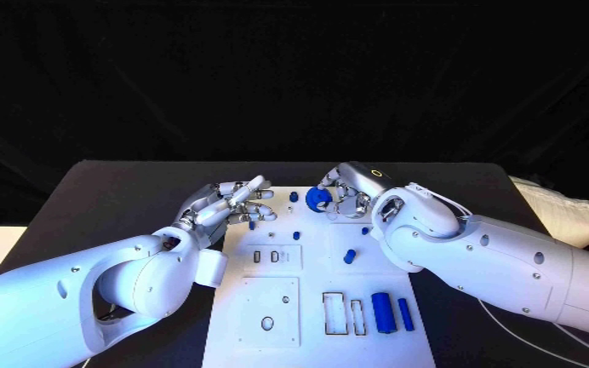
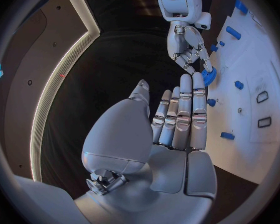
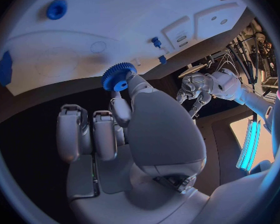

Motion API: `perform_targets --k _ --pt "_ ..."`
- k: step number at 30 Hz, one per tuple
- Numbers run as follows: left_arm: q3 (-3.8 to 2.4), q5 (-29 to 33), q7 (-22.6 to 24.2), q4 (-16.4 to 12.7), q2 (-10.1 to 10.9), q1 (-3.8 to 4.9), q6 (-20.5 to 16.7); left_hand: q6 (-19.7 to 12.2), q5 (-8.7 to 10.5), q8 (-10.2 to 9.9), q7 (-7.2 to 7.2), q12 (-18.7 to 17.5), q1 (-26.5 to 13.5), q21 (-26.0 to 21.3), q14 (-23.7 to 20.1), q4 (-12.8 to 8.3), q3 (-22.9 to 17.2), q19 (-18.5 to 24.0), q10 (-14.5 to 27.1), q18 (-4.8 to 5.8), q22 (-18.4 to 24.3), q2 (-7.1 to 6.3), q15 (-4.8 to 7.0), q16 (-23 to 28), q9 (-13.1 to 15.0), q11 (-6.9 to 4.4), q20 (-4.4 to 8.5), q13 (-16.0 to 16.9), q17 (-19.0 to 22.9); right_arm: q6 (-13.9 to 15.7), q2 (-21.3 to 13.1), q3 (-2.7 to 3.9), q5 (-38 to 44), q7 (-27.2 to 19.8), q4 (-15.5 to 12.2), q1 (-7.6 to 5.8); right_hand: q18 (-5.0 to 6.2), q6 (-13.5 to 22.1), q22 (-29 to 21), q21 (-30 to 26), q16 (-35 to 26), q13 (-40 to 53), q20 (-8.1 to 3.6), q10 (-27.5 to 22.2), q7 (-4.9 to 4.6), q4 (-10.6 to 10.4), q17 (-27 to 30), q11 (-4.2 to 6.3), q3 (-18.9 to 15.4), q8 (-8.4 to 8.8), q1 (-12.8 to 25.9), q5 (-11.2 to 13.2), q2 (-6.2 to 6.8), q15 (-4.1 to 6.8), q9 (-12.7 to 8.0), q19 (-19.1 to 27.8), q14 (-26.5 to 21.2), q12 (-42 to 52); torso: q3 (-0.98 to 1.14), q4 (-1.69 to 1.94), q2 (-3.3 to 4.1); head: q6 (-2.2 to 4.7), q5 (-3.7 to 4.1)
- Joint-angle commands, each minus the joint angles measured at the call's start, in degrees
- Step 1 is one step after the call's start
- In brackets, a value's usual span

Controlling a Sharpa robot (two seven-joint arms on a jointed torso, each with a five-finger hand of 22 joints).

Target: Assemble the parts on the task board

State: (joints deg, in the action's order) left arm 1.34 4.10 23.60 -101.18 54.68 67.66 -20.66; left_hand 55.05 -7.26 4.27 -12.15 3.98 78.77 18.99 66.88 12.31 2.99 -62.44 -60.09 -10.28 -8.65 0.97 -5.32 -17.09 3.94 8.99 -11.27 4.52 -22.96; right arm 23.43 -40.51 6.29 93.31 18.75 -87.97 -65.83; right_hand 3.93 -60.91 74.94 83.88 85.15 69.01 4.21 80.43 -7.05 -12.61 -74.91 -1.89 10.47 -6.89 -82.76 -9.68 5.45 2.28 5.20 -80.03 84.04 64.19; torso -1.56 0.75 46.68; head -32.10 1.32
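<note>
Now right hand (image 3: 134, 129) pinches toothed blue gear (image 3: 118, 76) — left hand (image 2: 177, 119) flat, fingers straight, holding nothing.

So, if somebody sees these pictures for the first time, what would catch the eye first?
Most likely the blue gear, pinched in the right hand at the far edge of the white task board. Next, the left hand, which hovers over the board's far left corner and holds nothing, its fingers extended. Then the two blue bars that lie side by side on the near right part of the board.
</note>
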Motion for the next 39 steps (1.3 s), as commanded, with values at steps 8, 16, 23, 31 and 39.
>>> perform_targets --k 8,16,23,31,39 --pt "-0.06 -2.47 1.24 2.33 0.60 0.54 -1.74 -0.51 0.17 -0.26 -0.51 -0.10 0.45 -3.30 -5.99 -1.18 0.07 5.20 0.69 0.29 1.58 0.54 -1.37 5.27 0.03 0.79 -1.12 -0.08 0.90 -1.43 4.88 -0.20 2.28 0.45 2.62 -0.04 -0.87 -0.92 0.92 0.29 0.05 -0.08 -0.15 0.29 0.52 -0.48 -4.28 0.41 0.11 0.44 0.80 -0.14 0.10 0.12 0.62 -0.38 3.93 -0.20 -0.03 0.00 0.07 -0.23 -0.19" --pt "-0.06 -2.27 1.51 2.87 0.68 0.69 -2.39 -0.96 0.16 -0.35 -1.09 -0.17 0.36 -7.53 -11.26 -1.82 0.17 11.50 1.74 0.17 3.92 0.84 -3.37 10.78 -0.03 1.64 -3.32 -0.55 5.21 -1.86 7.88 -0.42 3.10 0.70 5.56 -0.04 -0.87 -0.85 0.95 0.30 0.04 -0.06 -0.13 0.29 0.49 -0.51 -4.25 0.38 0.13 0.53 0.93 -0.13 0.15 0.09 0.60 -0.39 3.92 -0.21 -0.04 0.05 0.08 -0.32 -0.32" --pt "-0.06 -1.19 1.56 3.39 0.50 0.71 -3.39 -2.29 0.15 -0.56 -2.18 -0.33 0.07 -9.10 -12.58 -2.05 0.28 13.61 4.12 0.06 4.76 0.85 -4.30 12.74 -0.15 2.61 -4.35 -0.82 8.03 -2.97 9.69 -0.84 3.65 0.33 7.34 -0.02 -0.88 -0.84 0.98 0.31 0.04 -0.06 -0.13 0.29 0.49 -0.50 -4.26 0.38 0.14 0.54 0.92 -0.13 0.16 0.09 0.59 -0.41 3.92 -0.22 -0.04 0.00 0.01 -0.44 -0.50" --pt "-0.06 -0.20 1.92 4.04 0.15 0.71 -4.10 -3.11 0.13 -0.40 -2.54 -0.26 0.04 -10.43 -14.36 -2.27 0.16 15.74 5.68 0.09 4.88 0.87 -4.97 13.45 -0.08 3.09 -4.96 -0.83 10.32 -4.83 10.55 -1.18 3.84 0.34 8.13 0.02 -0.88 -0.79 0.99 0.31 0.04 -0.06 -0.12 0.28 0.49 -0.45 -4.26 0.38 0.19 0.60 0.89 -0.16 0.17 0.08 0.58 -0.41 3.92 -0.25 0.00 -0.19 0.01 -0.83 -0.80" --pt "-0.06 0.07 2.48 4.03 0.11 0.72 -4.56 -3.21 0.12 -0.41 -2.55 -0.27 0.05 -10.51 -14.52 -2.30 0.12 15.86 5.84 0.09 4.86 0.89 -5.02 13.46 -0.08 3.12 -5.01 -0.84 10.58 -5.56 10.56 -1.29 4.11 0.65 8.23 0.04 -0.89 -0.74 1.02 0.32 0.03 -0.06 -0.11 0.27 0.46 -0.43 -4.25 0.36 0.21 0.66 0.91 -0.15 0.21 0.07 0.57 -0.43 3.92 -0.27 0.09 -0.17 0.02 -0.76 -0.77"
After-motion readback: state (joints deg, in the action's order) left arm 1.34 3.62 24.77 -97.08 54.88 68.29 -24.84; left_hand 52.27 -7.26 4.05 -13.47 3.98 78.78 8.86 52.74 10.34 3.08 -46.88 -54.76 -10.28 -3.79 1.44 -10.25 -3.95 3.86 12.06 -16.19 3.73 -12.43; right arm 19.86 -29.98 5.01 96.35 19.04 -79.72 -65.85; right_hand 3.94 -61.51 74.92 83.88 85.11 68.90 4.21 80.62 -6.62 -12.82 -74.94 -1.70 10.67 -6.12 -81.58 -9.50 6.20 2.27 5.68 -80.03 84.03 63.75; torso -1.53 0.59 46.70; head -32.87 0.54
